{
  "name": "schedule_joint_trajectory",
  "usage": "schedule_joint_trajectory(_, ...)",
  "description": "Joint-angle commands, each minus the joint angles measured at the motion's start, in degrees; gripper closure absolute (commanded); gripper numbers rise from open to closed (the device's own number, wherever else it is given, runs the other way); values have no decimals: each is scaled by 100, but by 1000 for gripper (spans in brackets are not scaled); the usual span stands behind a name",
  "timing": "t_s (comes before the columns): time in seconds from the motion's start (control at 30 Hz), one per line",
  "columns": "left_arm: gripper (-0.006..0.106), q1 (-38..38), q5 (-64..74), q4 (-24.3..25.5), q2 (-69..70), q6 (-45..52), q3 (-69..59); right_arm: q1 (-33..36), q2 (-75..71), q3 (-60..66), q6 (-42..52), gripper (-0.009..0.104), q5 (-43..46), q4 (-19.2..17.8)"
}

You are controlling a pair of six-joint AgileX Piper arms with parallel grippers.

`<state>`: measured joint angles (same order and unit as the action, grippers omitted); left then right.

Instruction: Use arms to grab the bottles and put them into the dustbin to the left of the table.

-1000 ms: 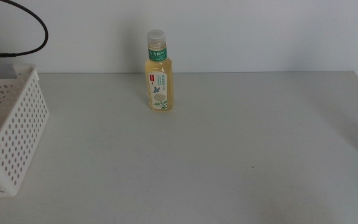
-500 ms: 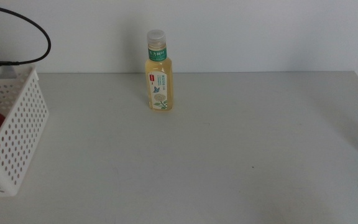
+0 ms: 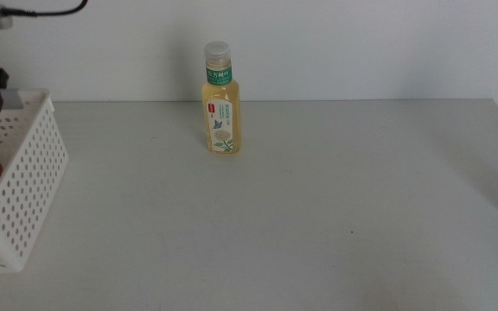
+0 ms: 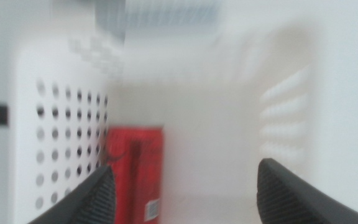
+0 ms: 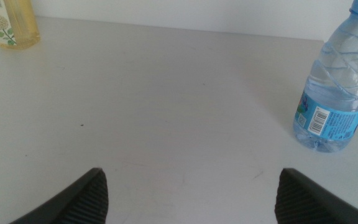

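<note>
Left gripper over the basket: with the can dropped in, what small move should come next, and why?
Probably swing the left gripper away from the dustbin toward the tea bottle. Its fingers are open and empty, the red can lies inside the dustbin, and the tea bottle stands upright on the table, nearest that side. The right gripper waits, open, by the clear bottle.

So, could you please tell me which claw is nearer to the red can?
Left. The left claw hangs open right above the red can lying in the basket. The right claw is open over the table's far right, beside the water bottle.
</note>
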<state>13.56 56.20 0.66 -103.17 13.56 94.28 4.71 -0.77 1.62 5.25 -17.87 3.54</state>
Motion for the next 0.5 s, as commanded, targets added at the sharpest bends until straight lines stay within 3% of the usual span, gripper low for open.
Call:
schedule_joint_trajectory(0.0, 26, -181, -142, -193, 573, -243, 380, -47, -122, -56, 26, 24, 410, -43)
schedule_joint_trajectory(0.17, 26, -601, -178, -581, 1159, -495, 448, -47, -122, -56, 26, 24, 410, -43)
schedule_joint_trajectory(0.47, 26, -1948, -680, -265, 2195, -468, -97, -47, -122, -56, 26, 24, 410, -43)
